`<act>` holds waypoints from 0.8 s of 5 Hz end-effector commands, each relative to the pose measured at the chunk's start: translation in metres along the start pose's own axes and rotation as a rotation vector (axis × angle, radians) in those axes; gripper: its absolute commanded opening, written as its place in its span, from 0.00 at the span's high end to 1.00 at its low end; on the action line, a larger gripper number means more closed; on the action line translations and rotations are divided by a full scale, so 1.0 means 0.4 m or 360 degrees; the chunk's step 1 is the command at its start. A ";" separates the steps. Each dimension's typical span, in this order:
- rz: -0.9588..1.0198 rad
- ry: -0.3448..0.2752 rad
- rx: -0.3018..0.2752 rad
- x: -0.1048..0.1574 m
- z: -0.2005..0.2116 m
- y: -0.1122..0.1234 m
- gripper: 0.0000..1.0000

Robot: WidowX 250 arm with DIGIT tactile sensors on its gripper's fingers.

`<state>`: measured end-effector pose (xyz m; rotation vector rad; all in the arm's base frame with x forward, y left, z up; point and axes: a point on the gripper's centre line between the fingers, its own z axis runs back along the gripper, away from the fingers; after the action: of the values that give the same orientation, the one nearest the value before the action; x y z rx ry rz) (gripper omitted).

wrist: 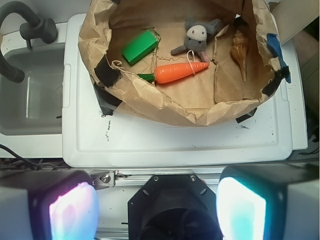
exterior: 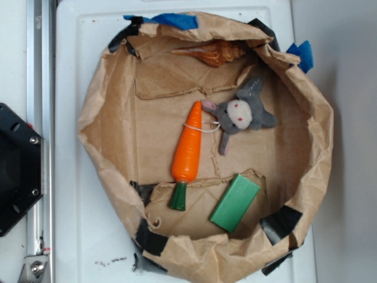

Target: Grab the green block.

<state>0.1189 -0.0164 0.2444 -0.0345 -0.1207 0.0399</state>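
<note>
While the hand (wrist: 157,207) hangs wide open and empty, well apart, the green block (exterior: 234,203) lies inside the paper-bag nest (exterior: 106,100) beside the toy carrot (exterior: 188,152).

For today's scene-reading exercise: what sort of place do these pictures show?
Probably a robot lab's toy play area: a taped brown paper enclosure on a white plastic tabletop holds a green block, toy carrot and stuffed animal. A toy sink sits beside it.
</note>
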 end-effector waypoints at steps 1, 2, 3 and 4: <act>0.0000 0.0000 0.0000 0.000 0.000 0.000 0.00; 0.0106 -0.0131 0.0050 0.126 -0.010 0.023 0.00; 0.0287 -0.0248 -0.0023 0.178 -0.022 0.022 0.00; 0.0585 -0.0271 0.0041 0.202 -0.039 0.040 0.00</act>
<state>0.1969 -0.0018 0.2266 -0.0193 -0.2432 0.3955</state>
